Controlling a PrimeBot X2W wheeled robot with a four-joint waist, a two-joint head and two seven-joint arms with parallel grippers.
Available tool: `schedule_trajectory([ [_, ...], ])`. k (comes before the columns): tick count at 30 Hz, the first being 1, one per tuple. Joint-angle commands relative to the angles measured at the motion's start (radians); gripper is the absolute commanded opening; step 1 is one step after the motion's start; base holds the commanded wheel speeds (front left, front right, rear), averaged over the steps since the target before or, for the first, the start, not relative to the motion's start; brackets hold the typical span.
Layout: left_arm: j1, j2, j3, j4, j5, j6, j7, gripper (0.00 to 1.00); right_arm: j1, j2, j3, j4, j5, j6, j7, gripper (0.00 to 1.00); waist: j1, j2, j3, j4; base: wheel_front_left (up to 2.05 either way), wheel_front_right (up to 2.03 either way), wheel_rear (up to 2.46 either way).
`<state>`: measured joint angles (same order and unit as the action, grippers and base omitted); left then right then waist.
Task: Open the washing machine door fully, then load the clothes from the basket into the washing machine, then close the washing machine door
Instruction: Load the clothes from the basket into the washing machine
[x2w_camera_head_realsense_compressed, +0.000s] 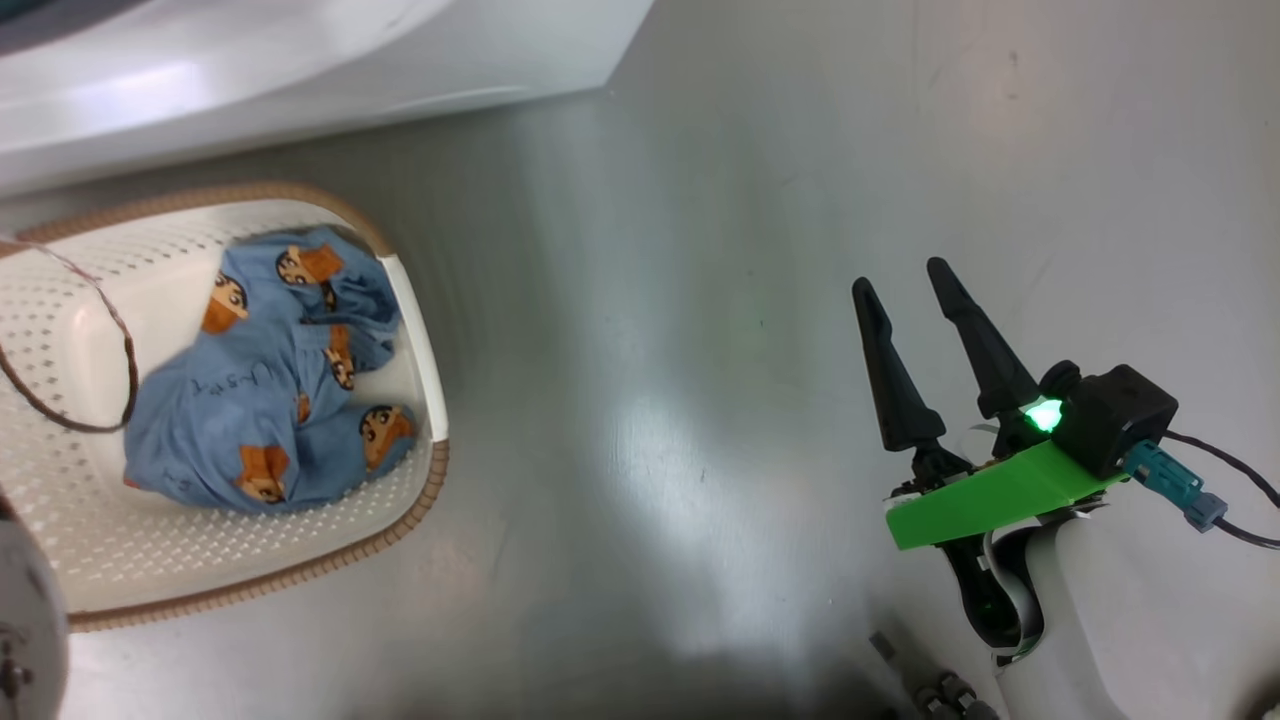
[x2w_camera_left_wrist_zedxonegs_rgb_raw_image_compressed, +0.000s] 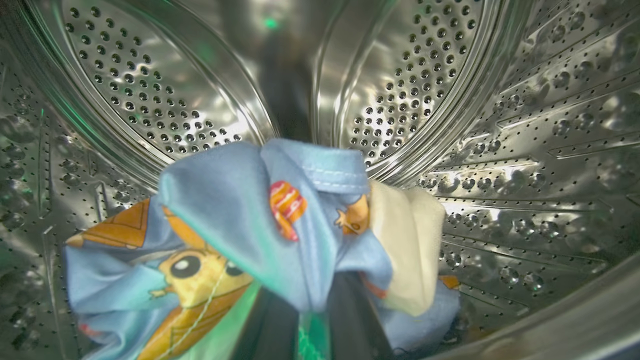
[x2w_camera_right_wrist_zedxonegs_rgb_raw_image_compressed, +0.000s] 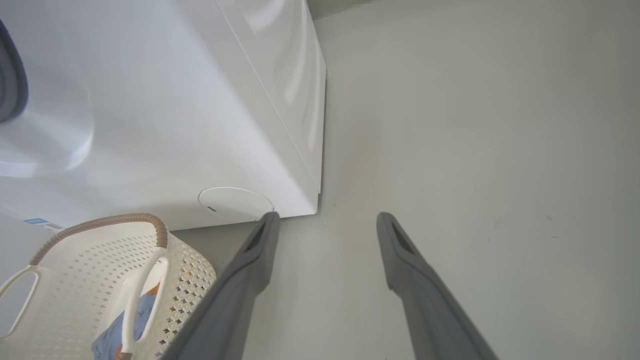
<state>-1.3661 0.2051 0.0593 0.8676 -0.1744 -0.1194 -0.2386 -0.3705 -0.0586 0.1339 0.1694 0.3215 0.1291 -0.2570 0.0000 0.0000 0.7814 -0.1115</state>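
Blue printed clothes (x2w_camera_left_wrist_zedxonegs_rgb_raw_image_compressed: 280, 225) drape over the left gripper (x2w_camera_left_wrist_zedxonegs_rgb_raw_image_compressed: 312, 320), clamped narrow on them deep inside the washing machine (x2w_camera_left_wrist_zedxonegs_rgb_raw_image_compressed: 500, 125). Remaining clothes (x2w_camera_head_realsense_compressed: 270, 400) lie in the basket (x2w_camera_head_realsense_compressed: 425, 350), left of the wide-open right gripper (x2w_camera_head_realsense_compressed: 898, 276), nearer the left arm.

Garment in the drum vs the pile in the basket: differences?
The drum garment is bunched in the shut left gripper inside the drum; the pile lies loose in the basket. The drum garment shows a cream piece; the pile looks all blue. Both are blue with orange cartoon prints.
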Motion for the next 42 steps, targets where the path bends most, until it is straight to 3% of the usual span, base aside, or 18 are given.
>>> schedule_trajectory([
  [1,-0.029,0.061,-0.008,-0.022,-0.003,-0.006,-0.011,0.0,0.009,0.008,0.03,-0.024,0.013,0.002,-0.005,1.0,0.0,0.0,0.039,-0.011,0.0,0.0,0.0],
  [13,-0.163,0.119,-0.085,-0.149,-0.008,-0.011,-0.023,0.0,-0.006,0.008,0.055,-0.032,0.036,0.002,-0.005,1.0,0.0,0.0,0.101,-0.039,0.0,0.0,0.0],
  [22,-0.218,0.131,-0.149,0.024,-0.074,-0.011,0.043,0.0,-0.004,0.008,0.069,-0.016,0.042,0.002,-0.005,1.0,0.0,0.0,0.097,-0.045,0.0,0.0,0.0],
  [27,-0.225,0.143,-0.182,0.075,-0.094,-0.011,0.027,0.0,-0.01,0.008,0.075,-0.009,0.048,0.002,-0.005,1.0,0.0,0.0,0.082,-0.046,0.0,0.0,0.0],
  [28,-0.22,0.141,-0.188,0.082,-0.095,-0.011,0.02,0.59,-0.008,0.008,0.073,-0.008,0.047,0.002,-0.005,1.0,0.0,0.0,0.076,-0.043,0.0,0.0,0.0],
  [29,-0.217,0.139,-0.186,0.097,-0.102,-0.011,0.02,1.0,-0.008,0.008,0.071,-0.007,0.047,0.002,-0.005,1.0,0.0,0.0,0.073,-0.042,0.0,0.0,0.0],
  [42,-0.158,0.096,-0.2,0.215,-0.126,-0.005,-0.002,1.0,-0.003,0.008,0.044,0.005,0.025,0.002,-0.005,1.0,0.0,0.0,-0.019,-0.01,0.0,0.0,0.0],
])
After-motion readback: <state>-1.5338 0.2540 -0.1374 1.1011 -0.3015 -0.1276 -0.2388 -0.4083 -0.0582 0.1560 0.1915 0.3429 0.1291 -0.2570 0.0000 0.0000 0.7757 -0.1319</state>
